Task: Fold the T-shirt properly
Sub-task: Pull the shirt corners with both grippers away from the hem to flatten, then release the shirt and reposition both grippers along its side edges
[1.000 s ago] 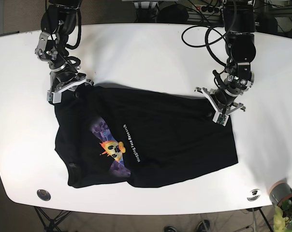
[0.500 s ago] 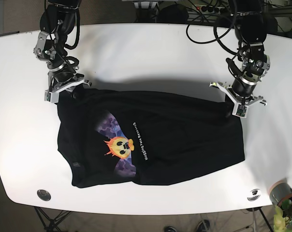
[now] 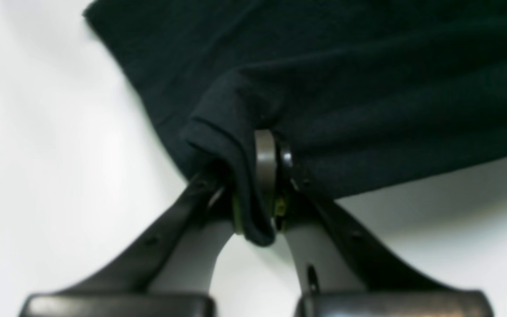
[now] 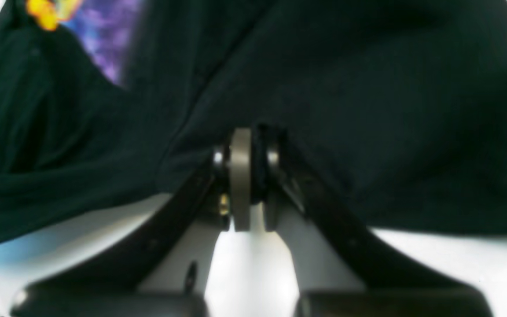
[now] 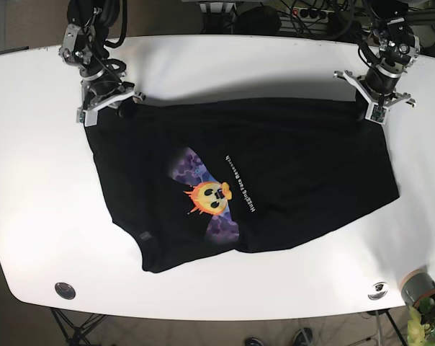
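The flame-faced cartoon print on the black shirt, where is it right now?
In the base view the orange flame-face print sits left of centre on the black T-shirt, just left of the white lettering, well below both hands.

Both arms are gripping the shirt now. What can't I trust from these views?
- Left wrist: T-shirt fabric wraps the left gripper, hiding layer count.
- Right wrist: blurred; frame crops the print.
- Base: small text on the print is unreadable; both pinch points too small.

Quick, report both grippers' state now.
Left gripper: closed, fingers pinching an edge of the black T-shirt.
Right gripper: closed, clamped on another edge of the same T-shirt.
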You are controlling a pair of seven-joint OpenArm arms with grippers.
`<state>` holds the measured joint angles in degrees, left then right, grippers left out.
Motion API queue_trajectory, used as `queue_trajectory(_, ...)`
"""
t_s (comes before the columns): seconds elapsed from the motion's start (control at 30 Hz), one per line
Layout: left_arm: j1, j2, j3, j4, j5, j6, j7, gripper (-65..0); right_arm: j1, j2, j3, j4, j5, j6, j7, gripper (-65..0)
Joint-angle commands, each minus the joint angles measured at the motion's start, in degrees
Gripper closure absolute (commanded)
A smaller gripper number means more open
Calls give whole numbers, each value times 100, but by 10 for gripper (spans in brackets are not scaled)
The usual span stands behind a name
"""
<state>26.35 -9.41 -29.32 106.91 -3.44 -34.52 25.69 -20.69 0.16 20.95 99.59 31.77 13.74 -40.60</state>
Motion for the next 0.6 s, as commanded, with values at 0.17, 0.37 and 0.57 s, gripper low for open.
queue_trajectory(0.17, 359, 40, -369, 126, -29, -548, -112, 0, -661, -91, 2, 656, 80, 292, 82, -22)
queue_trajectory(0.37, 420, 5, -378, 82, -12, -548, -112, 0, -881, -91, -16, 691, 45, 319, 73, -27)
queue_trajectory(0.57, 420, -4, -378, 91, 15, -548, -103, 0, -907, -74, -16, 595, 63, 319, 73, -122)
